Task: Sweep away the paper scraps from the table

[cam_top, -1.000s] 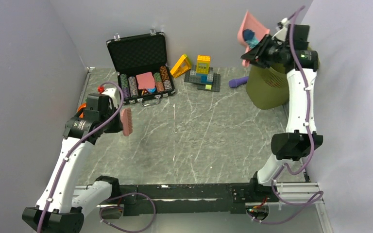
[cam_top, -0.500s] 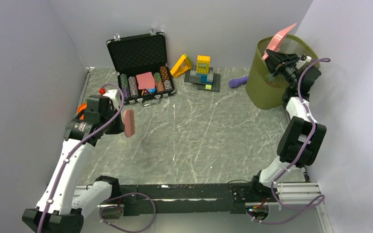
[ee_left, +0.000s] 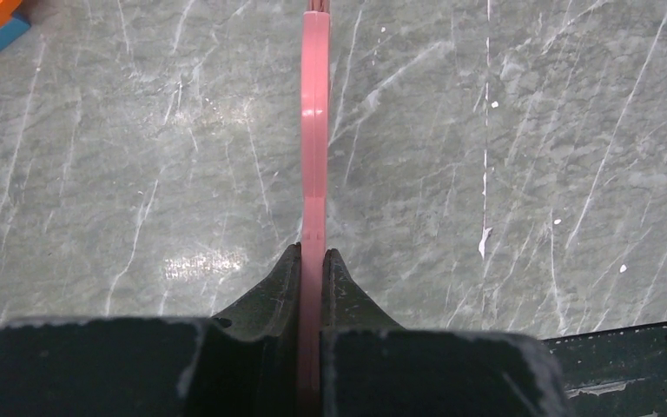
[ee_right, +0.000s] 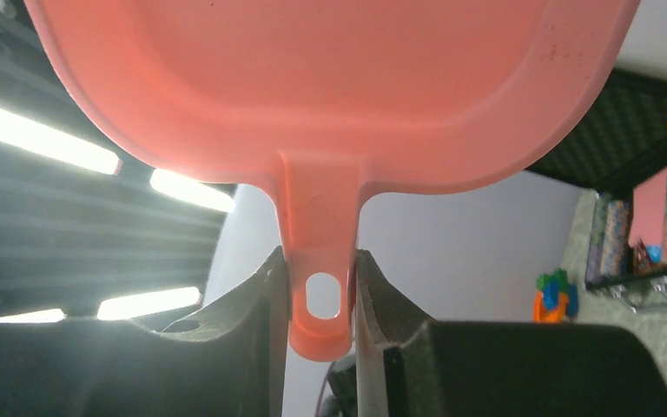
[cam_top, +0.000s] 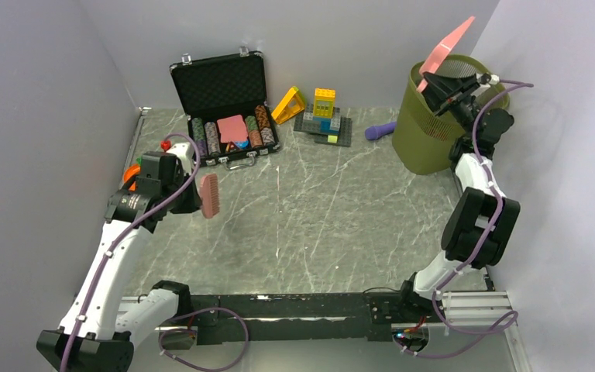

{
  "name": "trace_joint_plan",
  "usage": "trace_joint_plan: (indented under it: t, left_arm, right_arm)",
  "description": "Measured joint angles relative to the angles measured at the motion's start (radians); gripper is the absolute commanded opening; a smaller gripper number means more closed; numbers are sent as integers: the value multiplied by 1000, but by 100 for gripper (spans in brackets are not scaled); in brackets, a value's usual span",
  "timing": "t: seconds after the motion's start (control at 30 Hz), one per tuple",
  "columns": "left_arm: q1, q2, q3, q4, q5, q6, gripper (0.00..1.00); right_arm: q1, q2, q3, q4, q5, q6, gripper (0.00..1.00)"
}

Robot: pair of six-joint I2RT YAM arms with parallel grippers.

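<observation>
now we're tipping the pink dustpan point(cam_top: 449, 46), clamped in our right gripper point(ee_right: 320, 278), into the wastebasket point(cam_top: 422, 143), left gripper point(ee_left: 313, 261) pinching the brush point(cam_top: 210, 195); next, probably moving it back away from the basket.

Tabletop point(cam_top: 318, 209): flat, level, grey-green marble pattern, thin white veins running mostly diagonally, slight glossy glare patches, metal frame point(cam_top: 471, 301) at near edge.
</observation>
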Motion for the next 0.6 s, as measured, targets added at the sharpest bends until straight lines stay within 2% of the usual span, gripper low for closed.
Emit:
trace_joint_plan:
  t: [0.13,0.2,0.27,0.37,0.43,0.5,0.6]
  left_arm:
    - [0,8,-8,14,19,-3,0]
    - [0,19,-8,23,34,-6,0]
    - [0,30,-9,35,53,-9,0]
    - [0,46,-10,45,85,-10,0]
    - [0,54,-12,57,111,-10,0]
    - [0,63,-12,69,143,-11,0]
    - [2,74,-15,87,195,-14,0]
  right_arm:
    - [57,-85,13,-204,-61,-183,0]
    - [128,-153,37,-423,-72,-383,0]
    - [231,-222,87,-722,-34,-642,0]
    - [438,-303,143,-1072,121,-992,0]
    - [578,-341,139,-1225,222,-1159,0]
    - [695,-363,103,-1346,319,-1296,2]
    - [777,-351,9,-1492,488,-1438,3]
